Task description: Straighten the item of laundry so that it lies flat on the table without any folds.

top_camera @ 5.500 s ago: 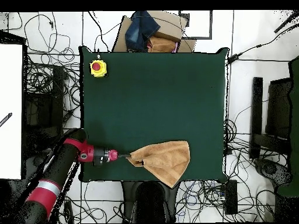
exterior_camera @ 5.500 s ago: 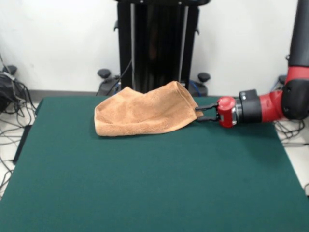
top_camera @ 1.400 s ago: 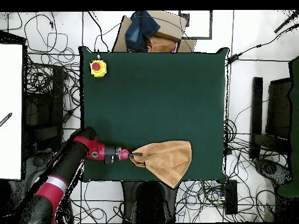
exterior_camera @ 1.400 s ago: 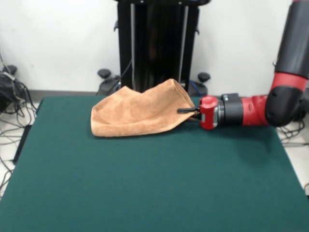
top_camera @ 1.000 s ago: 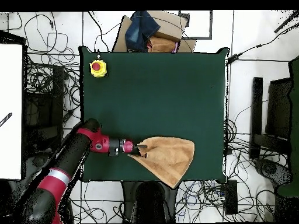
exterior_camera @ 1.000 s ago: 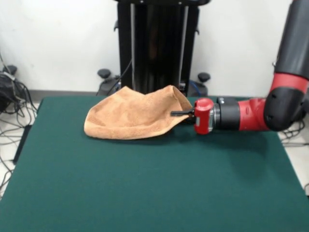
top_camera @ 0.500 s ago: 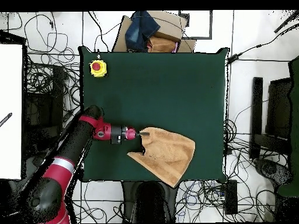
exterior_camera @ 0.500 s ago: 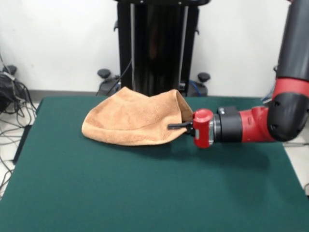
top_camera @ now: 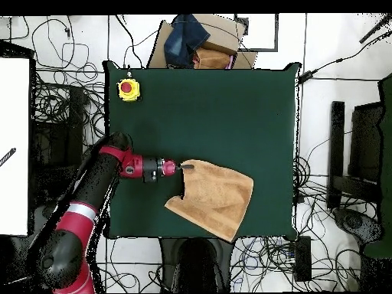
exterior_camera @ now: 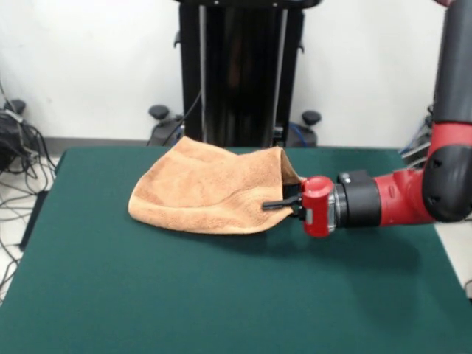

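On the dark green worktop (exterior_camera: 147, 295) I see the peach-orange towel (exterior_camera: 210, 193) lying towards the far edge, roughly midway between the side edges. It is bunched and doubled over, with its right corner drawn up off the surface. At that corner sits my tool (exterior_camera: 276, 204), its black tips closed on the towel's edge. The red and black arm (exterior_camera: 383, 203) reaches in level from the right. Overhead, a yellow box with a red button (top_camera: 128, 89) sits in a worktop corner, well apart.
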Controlling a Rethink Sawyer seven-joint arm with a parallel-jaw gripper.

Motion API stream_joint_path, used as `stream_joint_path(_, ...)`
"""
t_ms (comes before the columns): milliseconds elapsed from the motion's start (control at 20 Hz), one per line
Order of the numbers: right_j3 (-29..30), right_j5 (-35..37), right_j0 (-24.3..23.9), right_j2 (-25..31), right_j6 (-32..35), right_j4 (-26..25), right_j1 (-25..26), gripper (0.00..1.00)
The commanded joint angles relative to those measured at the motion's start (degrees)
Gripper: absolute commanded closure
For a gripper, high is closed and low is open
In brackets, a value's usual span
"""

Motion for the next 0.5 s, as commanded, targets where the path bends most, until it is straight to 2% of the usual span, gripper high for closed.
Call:
stream_joint_path(50,-2.44,-2.11,-0.82,-1.87,16.46,-1.91,-1.86,1.00)
stream_joint_path(500,-4.59,2.95,-1.76,-4.65,16.07,-2.82,-2.94,1.00)
